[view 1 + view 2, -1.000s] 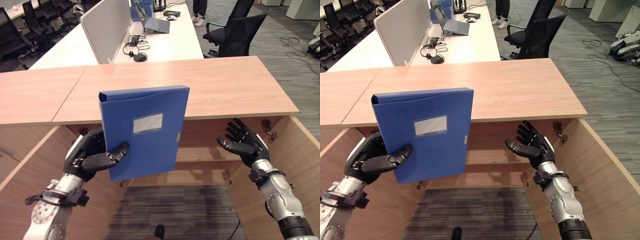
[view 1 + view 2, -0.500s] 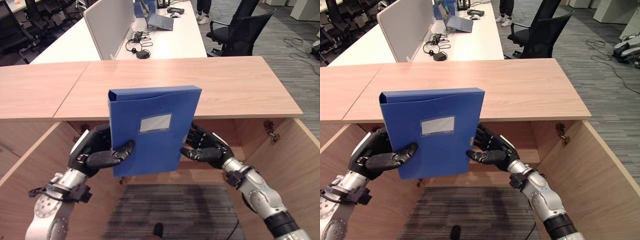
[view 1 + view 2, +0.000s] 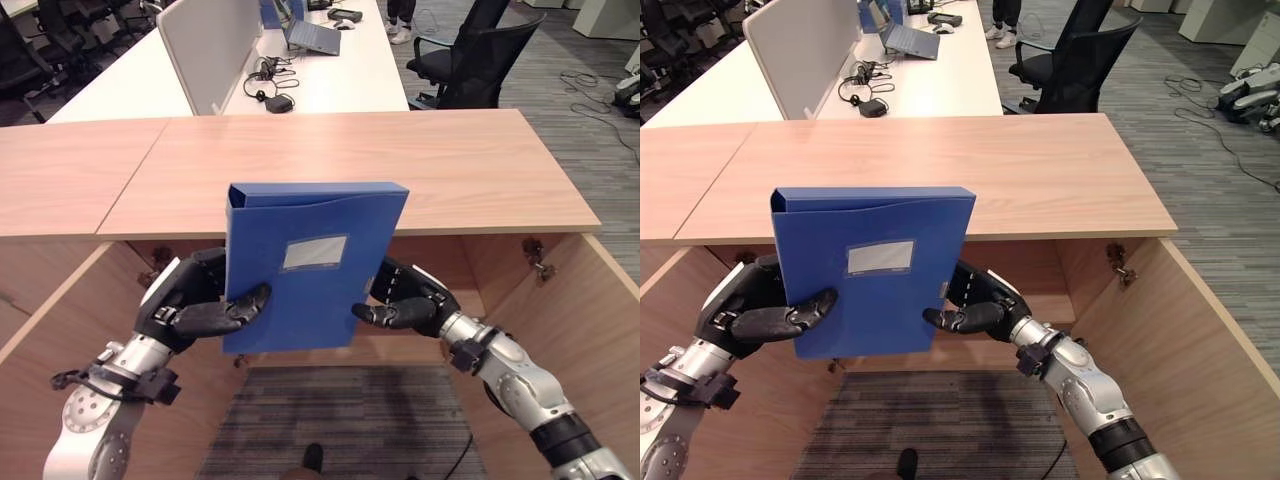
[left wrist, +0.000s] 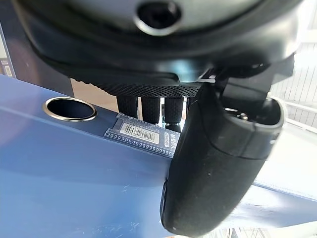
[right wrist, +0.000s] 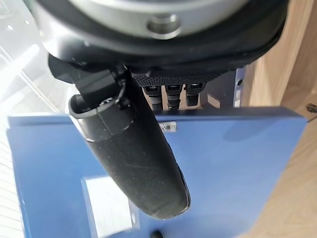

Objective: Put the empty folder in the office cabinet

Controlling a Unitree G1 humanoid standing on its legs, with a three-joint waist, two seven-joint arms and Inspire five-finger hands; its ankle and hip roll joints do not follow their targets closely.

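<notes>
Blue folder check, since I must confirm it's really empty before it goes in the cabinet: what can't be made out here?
- Contents of the blue folder: both eye views show its closed front.
- Fingers of the left robot hand and right robot hand: behind the folder.
- Cabinet shelves: largely hidden by the folder.
- Label: too small to read.

wooden cabinet top point(image 3: 420, 165) bare. white desk point(image 3: 330, 75) behind it carries laptop point(image 3: 310, 35), black cables point(image 3: 268, 85), grey divider panel point(image 3: 205, 50). grey carpet floor point(image 3: 330, 420) between open cabinet doors.
</notes>
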